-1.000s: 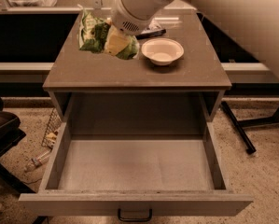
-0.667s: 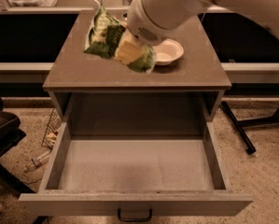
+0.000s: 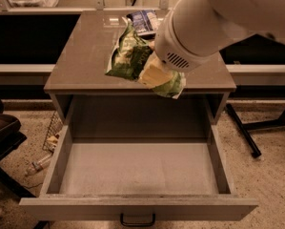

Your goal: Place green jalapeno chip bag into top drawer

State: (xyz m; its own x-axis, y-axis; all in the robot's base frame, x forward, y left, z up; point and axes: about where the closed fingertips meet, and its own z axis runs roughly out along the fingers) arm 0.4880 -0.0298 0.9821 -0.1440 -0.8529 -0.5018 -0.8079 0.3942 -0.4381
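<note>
My gripper [image 3: 152, 73] is shut on the green jalapeno chip bag [image 3: 128, 56], a crinkled light-green foil bag. I hold it in the air over the front edge of the cabinet top [image 3: 80, 56], just above the back of the open top drawer [image 3: 137, 168]. The drawer is pulled fully out, with a pale flat bottom and a dark handle [image 3: 137, 220] on its front panel. My large white arm [image 3: 213, 23] comes in from the upper right and hides the right part of the cabinet top.
A blue-and-white bag [image 3: 144, 20] lies at the back of the cabinet top. A dark chair [image 3: 1, 132] stands at the left. A wire rack [image 3: 51, 133] and a bottle [image 3: 37, 164] lie on the floor left of the drawer. Black stand legs [image 3: 244, 132] are at the right.
My arm has lifted the green bag off the cabinet top and carried it forward and right toward the drawer. The white bowl is now hidden behind my arm.
</note>
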